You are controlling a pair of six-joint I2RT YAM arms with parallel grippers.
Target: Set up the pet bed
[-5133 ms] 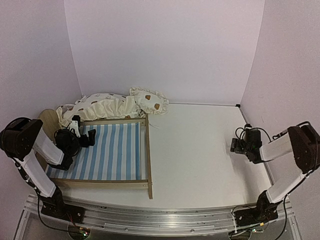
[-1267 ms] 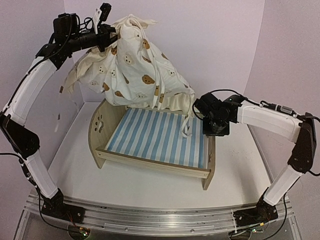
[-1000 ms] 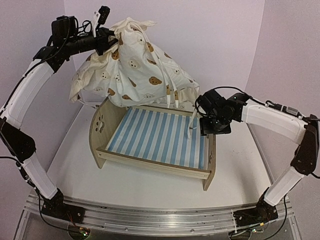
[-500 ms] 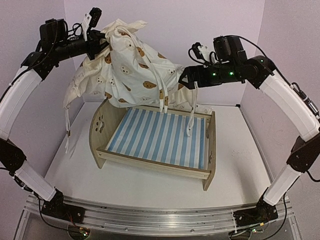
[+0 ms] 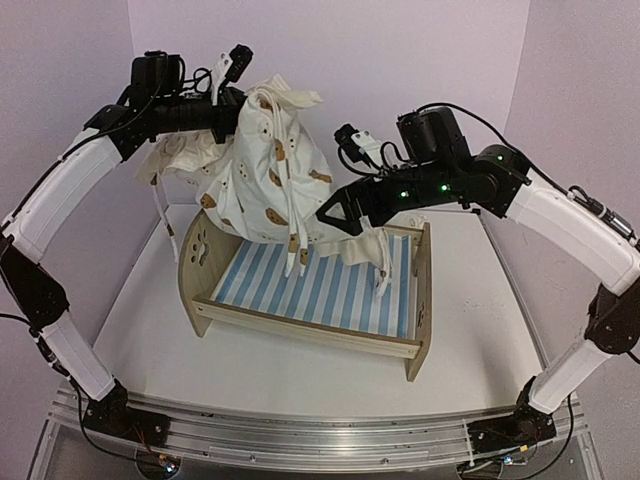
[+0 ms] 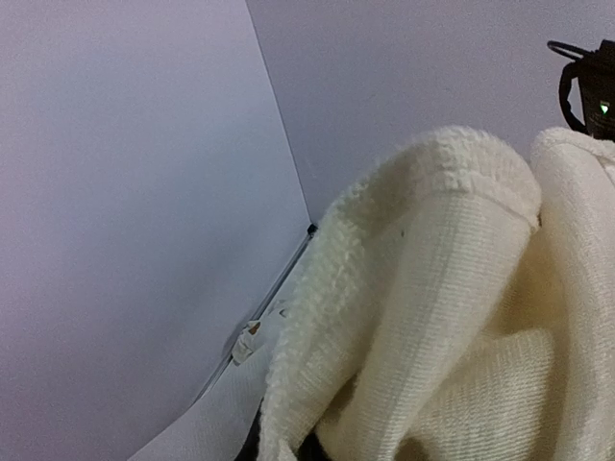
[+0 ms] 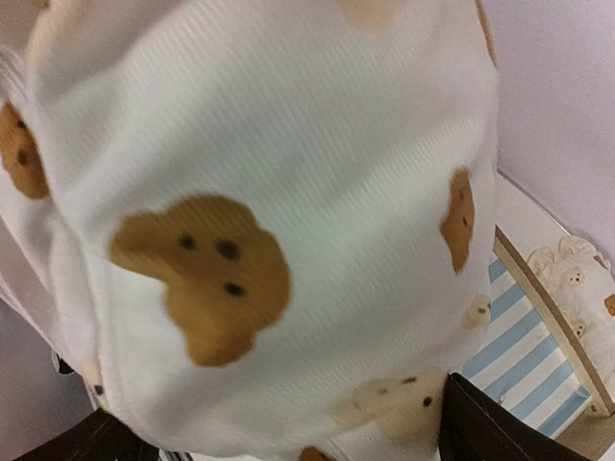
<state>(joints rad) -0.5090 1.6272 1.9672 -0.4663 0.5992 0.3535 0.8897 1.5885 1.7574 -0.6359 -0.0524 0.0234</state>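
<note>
Hanging duvet: pinched tight in your left gripper, arm arched high.
Right gripper: jaws wide, at the cloth over the bed frame.
Table: white; walls lilac.

Count:
- pet bed frame: 1, with 2 rounded end boards
- striped base: 1
- bear-print duvet: 1, bunched
- frilled pillow: 1, visible most clearly in the right wrist view
- tie strings: 4 hanging ends countable from the top camera. There may be more in the folds, can't tell.
- arms: 2
- grippers: 2, left gripper and right gripper
</note>
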